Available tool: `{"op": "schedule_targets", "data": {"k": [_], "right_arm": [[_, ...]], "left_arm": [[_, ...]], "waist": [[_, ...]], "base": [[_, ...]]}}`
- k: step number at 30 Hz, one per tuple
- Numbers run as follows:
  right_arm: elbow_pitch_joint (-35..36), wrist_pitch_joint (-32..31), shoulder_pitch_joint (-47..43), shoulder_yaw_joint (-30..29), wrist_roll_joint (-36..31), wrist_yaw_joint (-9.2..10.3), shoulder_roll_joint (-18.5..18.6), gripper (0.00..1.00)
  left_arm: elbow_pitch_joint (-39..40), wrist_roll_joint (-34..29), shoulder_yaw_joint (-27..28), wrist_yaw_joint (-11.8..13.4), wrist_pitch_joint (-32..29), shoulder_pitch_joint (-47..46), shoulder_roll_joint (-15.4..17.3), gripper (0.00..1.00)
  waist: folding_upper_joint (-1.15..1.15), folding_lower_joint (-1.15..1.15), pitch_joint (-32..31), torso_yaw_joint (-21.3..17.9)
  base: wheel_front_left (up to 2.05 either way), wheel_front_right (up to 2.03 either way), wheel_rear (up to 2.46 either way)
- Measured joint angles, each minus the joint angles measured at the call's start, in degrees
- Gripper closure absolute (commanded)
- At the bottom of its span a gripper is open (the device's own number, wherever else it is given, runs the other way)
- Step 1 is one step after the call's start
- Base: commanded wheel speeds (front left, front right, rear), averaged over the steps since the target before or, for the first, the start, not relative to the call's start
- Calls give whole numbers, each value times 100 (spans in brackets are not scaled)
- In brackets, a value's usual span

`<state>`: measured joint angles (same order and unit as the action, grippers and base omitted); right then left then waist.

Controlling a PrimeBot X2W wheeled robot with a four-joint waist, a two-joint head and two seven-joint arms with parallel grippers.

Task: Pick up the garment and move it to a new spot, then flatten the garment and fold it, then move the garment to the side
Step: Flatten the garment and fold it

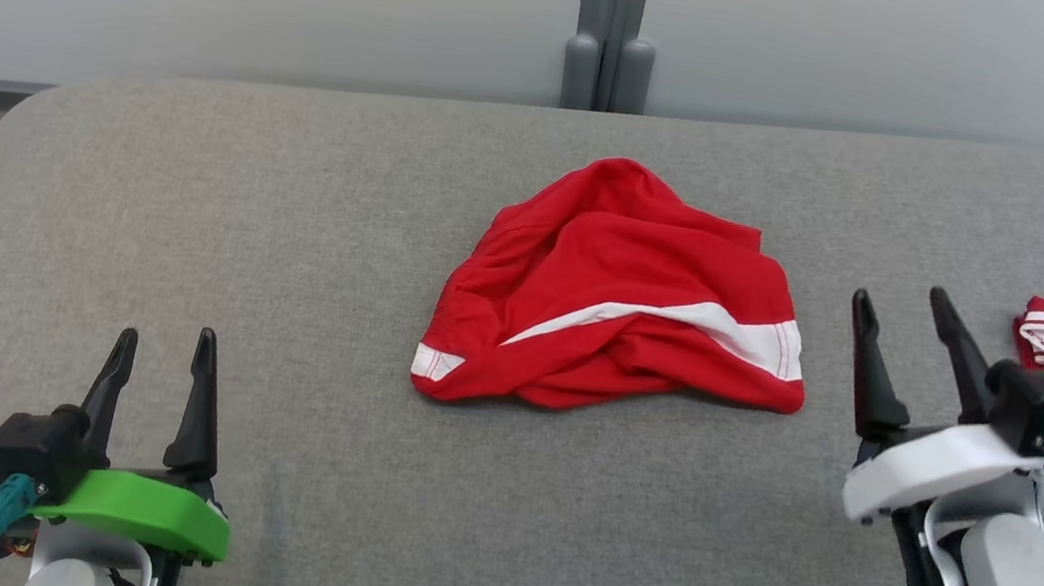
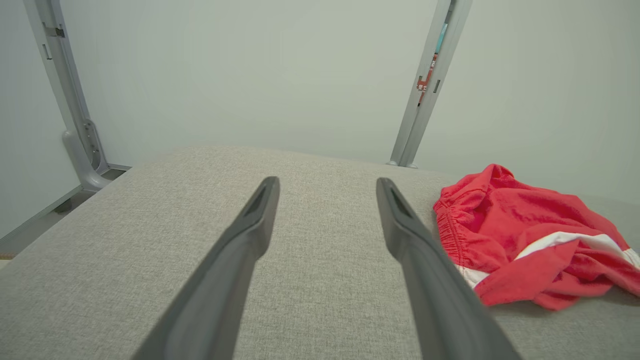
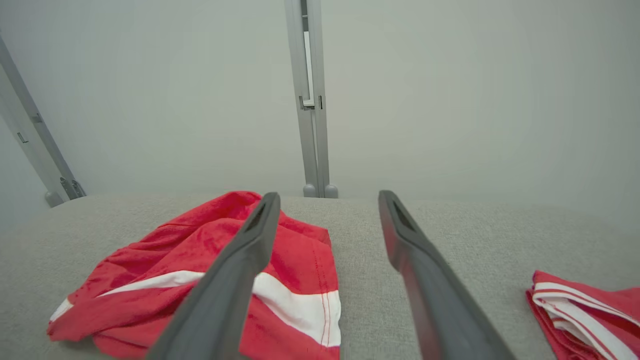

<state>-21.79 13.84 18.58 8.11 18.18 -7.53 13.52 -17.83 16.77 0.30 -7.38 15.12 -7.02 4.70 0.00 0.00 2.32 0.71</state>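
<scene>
Crumpled garment (image 1: 617, 296), perhaps shorts, near gaping right claw (image 1: 901, 297)

Red garment (image 1: 617, 296) — white stripe, crumpled, mid-table (image 1: 288, 232)

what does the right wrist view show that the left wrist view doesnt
Right wrist view, not the left: the striped red garment lying apart at the right, past the open right gripper. Left wrist view, not the right: the open left gripper and a gathered waistband. Both: the crumpled red garment on the grey table.
</scene>
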Motion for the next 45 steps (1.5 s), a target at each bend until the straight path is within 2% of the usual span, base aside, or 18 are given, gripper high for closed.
{"op": "schedule_targets", "data": {"k": [5,11,25,35,38,45], "right_arm": [[533,-172,-545,-156,-235,0,-226,0],[859,-379,-932,-388,-374,0,-413,0],[1109,-526,-1248,-709,-628,0,-632,0],[1163,-734,-1254,-728,-648,0,-700,0],[1102,-1056,-1114,-680,-491,0,-651,0],[407,-2605,-51,-792,144,4,-565,0]], "left_arm": [[-29,-154,86,1,0,113,3,0],[-110,-178,127,1,0,159,-25,0],[-170,-188,116,1,1,254,-87,0],[-233,-207,-3,1,0,249,-104,0],[-349,-198,-181,0,0,175,-68,0],[-702,236,-1098,0,-582,-617,116,0]], "waist": [[0,0,-196,-188],[0,0,-353,-321],[0,0,-412,-359],[0,0,-341,-335],[0,0,-288,-337],[0,0,-32,-356]], "base": [[0,0,0],[0,0,0],[0,0,0],[0,0,0],[0,0,0],[0,0,0]]}}
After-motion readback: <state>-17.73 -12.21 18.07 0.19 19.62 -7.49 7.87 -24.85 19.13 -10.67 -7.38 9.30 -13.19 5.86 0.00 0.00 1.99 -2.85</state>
